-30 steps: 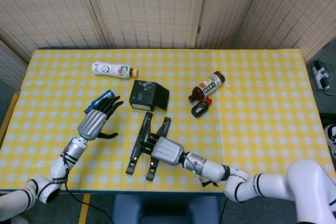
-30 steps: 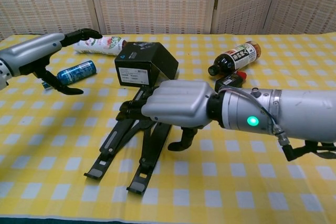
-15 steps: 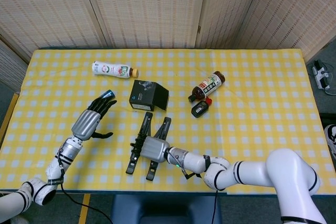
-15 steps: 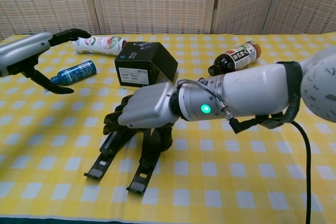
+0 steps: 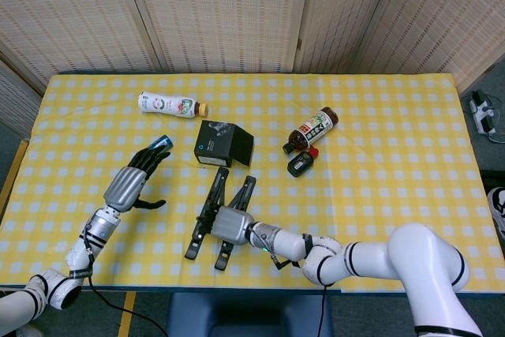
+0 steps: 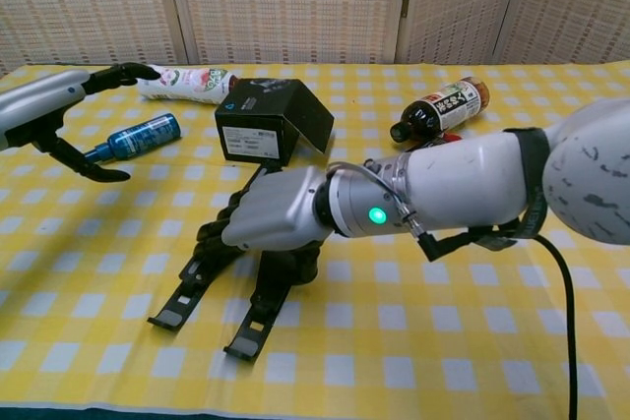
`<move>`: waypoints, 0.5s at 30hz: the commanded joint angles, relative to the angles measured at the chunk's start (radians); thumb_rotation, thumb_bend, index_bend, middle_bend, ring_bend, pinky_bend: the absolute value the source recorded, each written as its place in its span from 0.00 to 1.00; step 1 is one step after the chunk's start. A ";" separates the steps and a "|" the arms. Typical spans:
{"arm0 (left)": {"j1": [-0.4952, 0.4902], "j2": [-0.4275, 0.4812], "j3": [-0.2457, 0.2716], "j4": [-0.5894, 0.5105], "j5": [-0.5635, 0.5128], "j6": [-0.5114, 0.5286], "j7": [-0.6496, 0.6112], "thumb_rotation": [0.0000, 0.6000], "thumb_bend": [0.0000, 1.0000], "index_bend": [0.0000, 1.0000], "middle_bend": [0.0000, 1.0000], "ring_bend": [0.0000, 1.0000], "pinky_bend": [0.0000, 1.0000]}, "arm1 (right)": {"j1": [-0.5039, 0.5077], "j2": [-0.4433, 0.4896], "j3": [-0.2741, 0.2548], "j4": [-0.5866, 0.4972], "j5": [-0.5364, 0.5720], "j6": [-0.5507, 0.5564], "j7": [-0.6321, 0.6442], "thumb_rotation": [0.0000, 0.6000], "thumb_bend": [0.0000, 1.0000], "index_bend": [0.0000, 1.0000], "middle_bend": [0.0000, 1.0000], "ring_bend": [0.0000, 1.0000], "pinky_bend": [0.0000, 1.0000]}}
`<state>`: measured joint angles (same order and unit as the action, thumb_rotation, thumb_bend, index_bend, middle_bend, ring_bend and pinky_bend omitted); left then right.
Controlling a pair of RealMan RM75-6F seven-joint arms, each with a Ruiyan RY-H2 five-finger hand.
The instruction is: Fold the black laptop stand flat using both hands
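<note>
Since half a second ago the right hand [image 6: 271, 223] grips the laptop stand [image 5: 215, 219] and swings its near end slightly to the left. We judge it not yet flat; the left hand [image 5: 126, 185] hovers apart, fingers spread, empty.

Bright, even indoor light from overhead, soft short shadows under objects on the yellow checked surface [image 5: 379, 155], faint sheen on the silver right robot hand [image 6: 268, 215], head view sharp throughout, chest view slightly soft at the lower right of the frame

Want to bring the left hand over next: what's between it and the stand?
Only bare tablecloth, clearest in the head view. The left hand hovers apart from the stand; the blue can lies behind it.
</note>
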<state>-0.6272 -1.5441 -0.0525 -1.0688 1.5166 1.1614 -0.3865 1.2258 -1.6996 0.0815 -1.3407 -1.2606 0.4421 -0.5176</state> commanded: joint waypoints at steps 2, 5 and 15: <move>0.000 0.001 0.000 -0.001 0.001 -0.005 -0.001 1.00 0.18 0.00 0.00 0.00 0.00 | -0.002 0.018 -0.007 -0.015 -0.008 0.011 0.023 1.00 0.31 0.00 0.00 0.00 0.00; 0.001 0.001 -0.001 -0.003 0.001 -0.006 0.001 1.00 0.18 0.00 0.00 0.00 0.00 | -0.001 0.027 -0.012 -0.015 -0.022 0.019 0.036 1.00 0.23 0.00 0.00 0.00 0.00; 0.004 0.009 -0.003 -0.014 -0.006 -0.021 0.010 1.00 0.18 0.00 0.00 0.00 0.00 | 0.045 0.005 -0.005 0.033 -0.030 -0.041 0.108 1.00 0.18 0.00 0.00 0.00 0.00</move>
<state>-0.6240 -1.5359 -0.0555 -1.0829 1.5112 1.1403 -0.3766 1.2659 -1.6915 0.0758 -1.3132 -1.2873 0.4074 -0.4140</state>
